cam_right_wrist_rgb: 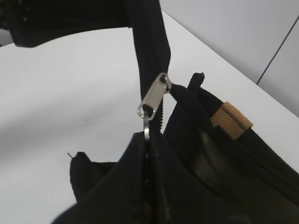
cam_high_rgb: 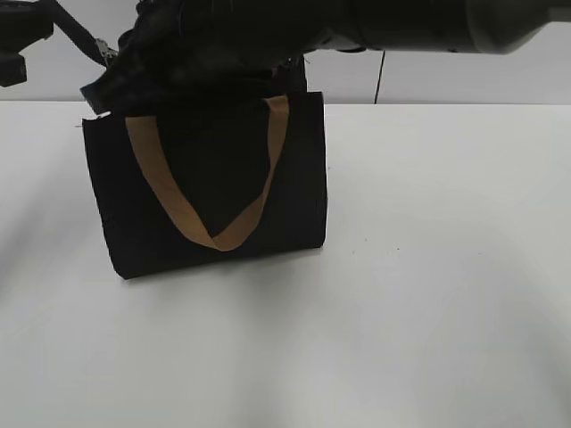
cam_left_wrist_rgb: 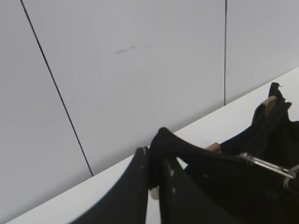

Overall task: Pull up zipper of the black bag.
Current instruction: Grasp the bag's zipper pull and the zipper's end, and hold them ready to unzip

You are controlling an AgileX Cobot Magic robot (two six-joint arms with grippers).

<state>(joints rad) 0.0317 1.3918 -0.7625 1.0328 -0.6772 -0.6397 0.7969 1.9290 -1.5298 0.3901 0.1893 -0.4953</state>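
The black bag [cam_high_rgb: 294, 178] stands upright on the white table, with a tan-brown handle [cam_high_rgb: 178, 209] hanging down its front. My left gripper [cam_left_wrist_rgb: 152, 154] is shut on a fold of black fabric at the bag's top left end [cam_high_rgb: 103, 85]. My right gripper [cam_right_wrist_rgb: 148, 140] is shut on the ring of the silver zipper pull [cam_right_wrist_rgb: 156, 95], which sits on the black track [cam_right_wrist_rgb: 149, 37] stretched taut above it. The zipper also shows in the left wrist view [cam_left_wrist_rgb: 264, 163]. In the exterior view the right arm [cam_high_rgb: 401, 27] reaches across the bag's top, and its jaws are lost in the dark there.
The white table [cam_high_rgb: 428, 267] extends in front and to the right of the bag. A pale panelled wall [cam_left_wrist_rgb: 140, 70] stands close behind. The second tan strap [cam_right_wrist_rgb: 231, 120] lies at the bag's open mouth, beside the right gripper.
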